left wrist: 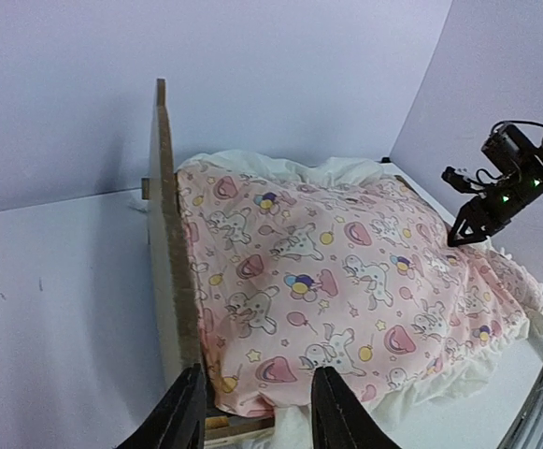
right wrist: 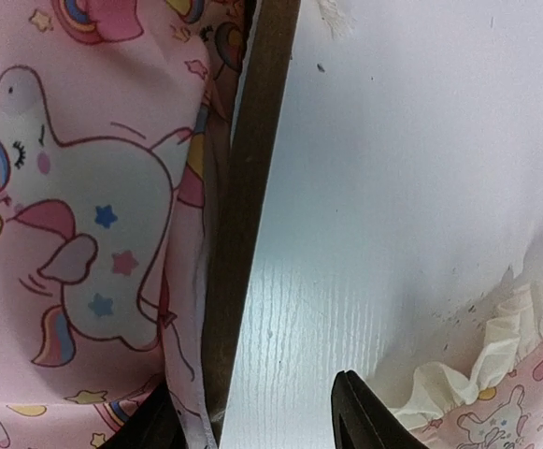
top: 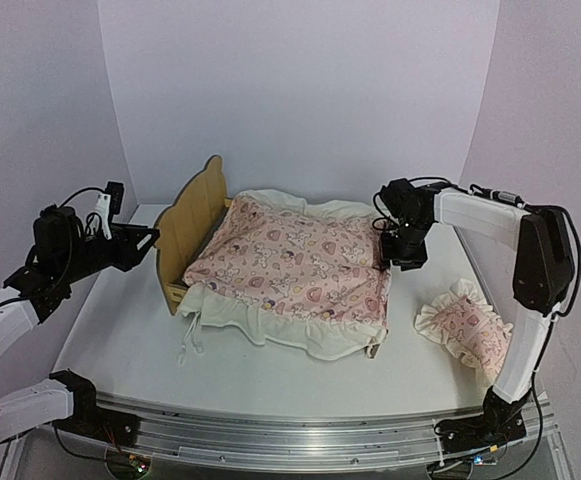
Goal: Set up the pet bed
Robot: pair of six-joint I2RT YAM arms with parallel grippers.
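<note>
The pet bed point(top: 192, 222) stands mid-table, its pale-wood bear-ear headboard on the left. The pink heart-print quilt point(top: 292, 262) and a cream ruffled sheet cover it. My left gripper point(top: 148, 240) is open and empty, just left of the headboard. In the left wrist view the left gripper point(left wrist: 257, 416) faces the headboard edge point(left wrist: 164, 234) and the quilt point(left wrist: 318, 271). My right gripper point(top: 385, 262) is half open at the bed's foot end. In the right wrist view the right gripper point(right wrist: 252, 426) straddles the wooden foot rail point(right wrist: 250, 178) and the quilt edge point(right wrist: 84, 215).
The ruffled pink pillow point(top: 465, 325) lies on the white table point(top: 120, 330) right of the bed; it also shows in the right wrist view point(right wrist: 495, 374). White walls close in the back and sides. Sheet ties hang at the bed's front left corner point(top: 190, 335).
</note>
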